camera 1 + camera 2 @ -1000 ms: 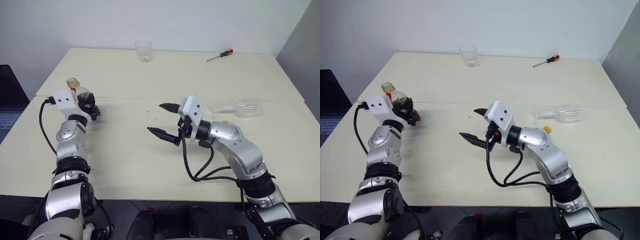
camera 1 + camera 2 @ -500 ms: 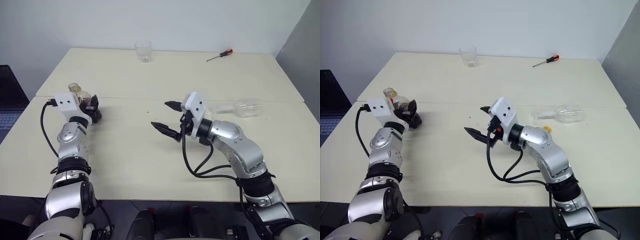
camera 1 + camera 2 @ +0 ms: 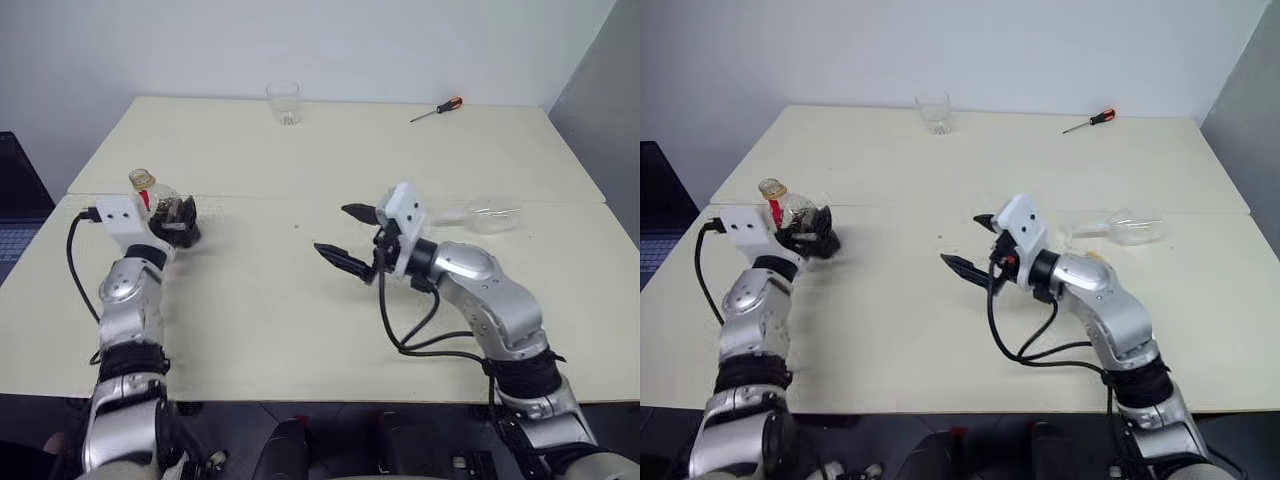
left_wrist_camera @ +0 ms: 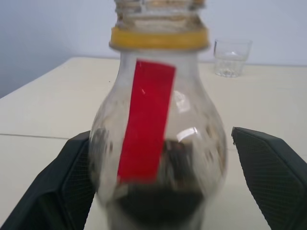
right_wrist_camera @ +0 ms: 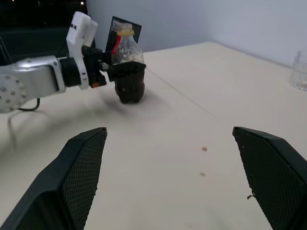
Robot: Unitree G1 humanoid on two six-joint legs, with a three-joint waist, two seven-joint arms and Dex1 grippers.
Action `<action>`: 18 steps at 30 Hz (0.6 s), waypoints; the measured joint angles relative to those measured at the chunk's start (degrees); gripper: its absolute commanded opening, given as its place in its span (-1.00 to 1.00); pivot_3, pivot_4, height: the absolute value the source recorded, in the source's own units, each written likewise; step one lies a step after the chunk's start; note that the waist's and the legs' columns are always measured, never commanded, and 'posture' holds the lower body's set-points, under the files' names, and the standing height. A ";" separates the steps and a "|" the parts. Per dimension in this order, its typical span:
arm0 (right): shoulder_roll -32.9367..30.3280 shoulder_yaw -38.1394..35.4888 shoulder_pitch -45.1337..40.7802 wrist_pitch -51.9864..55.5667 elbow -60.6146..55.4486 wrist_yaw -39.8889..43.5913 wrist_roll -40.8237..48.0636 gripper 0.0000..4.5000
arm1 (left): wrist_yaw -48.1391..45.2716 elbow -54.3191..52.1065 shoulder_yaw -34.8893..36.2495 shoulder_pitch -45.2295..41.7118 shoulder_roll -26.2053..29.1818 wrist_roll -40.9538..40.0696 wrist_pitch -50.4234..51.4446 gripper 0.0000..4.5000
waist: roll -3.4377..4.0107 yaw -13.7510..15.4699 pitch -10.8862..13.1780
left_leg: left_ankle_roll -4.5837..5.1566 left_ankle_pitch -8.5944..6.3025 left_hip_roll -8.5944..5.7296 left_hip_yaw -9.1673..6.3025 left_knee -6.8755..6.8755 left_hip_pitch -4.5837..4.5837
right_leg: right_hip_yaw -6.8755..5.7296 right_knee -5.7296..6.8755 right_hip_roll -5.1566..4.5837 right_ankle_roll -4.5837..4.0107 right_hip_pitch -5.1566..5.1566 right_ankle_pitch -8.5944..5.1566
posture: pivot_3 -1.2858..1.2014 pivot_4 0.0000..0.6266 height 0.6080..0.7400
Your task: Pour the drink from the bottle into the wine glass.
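Standing bottle (image 4: pixel 156 143) between left tool (image 3: pixel 178 217) fingers

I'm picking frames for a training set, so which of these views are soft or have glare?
Left wrist view: the bottle sits very close and blurred, with white highlights on its body; the tumbler behind is sharper. Right wrist view: the right gripper's fingers are soft at the near edge. Head views: evenly lit, with faint shadows on the table.
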 measured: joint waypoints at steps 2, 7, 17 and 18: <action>-2.03 -1.46 2.06 1.45 -2.27 0.28 1.16 1.00 | 1.50 -8.97 1.27 5.32 -0.09 -1.68 4.93 0.98 | 0.00 0.05 0.00 | 0.00 0.00 0.01 -0.03 0.00 0.02 | 0.03 0.03 0.00 0.00 0.02 0.00 | 0.03 -0.52 1.00; -4.67 -3.47 6.13 2.84 -7.25 0.20 3.14 1.00 | 5.40 -29.50 3.28 16.48 -1.45 -5.93 15.10 0.98 | 0.00 0.06 -0.03 | 0.00 0.00 0.01 -0.03 -0.03 0.09 | 0.04 0.00 0.01 0.00 0.12 -0.01 | 0.03 -0.52 1.00; -2.53 -11.15 10.63 8.12 -5.70 -14.27 0.03 1.00 | -7.38 -57.58 -10.23 32.72 2.86 -12.04 25.19 0.98 | -0.02 0.25 -0.06 | -0.01 0.01 0.01 0.08 -0.14 0.19 | 0.04 -0.01 0.12 -0.02 0.20 -0.02 | 0.03 -0.52 1.00; -1.41 -12.10 10.58 8.91 -4.74 -16.13 -0.25 1.00 | -9.02 -58.67 -11.04 32.64 3.54 -12.45 25.18 0.98 | -0.01 0.20 -0.07 | -0.01 0.01 0.02 0.09 -0.18 0.22 | 0.05 0.00 0.14 -0.03 0.20 -0.02 | 0.03 -0.52 1.00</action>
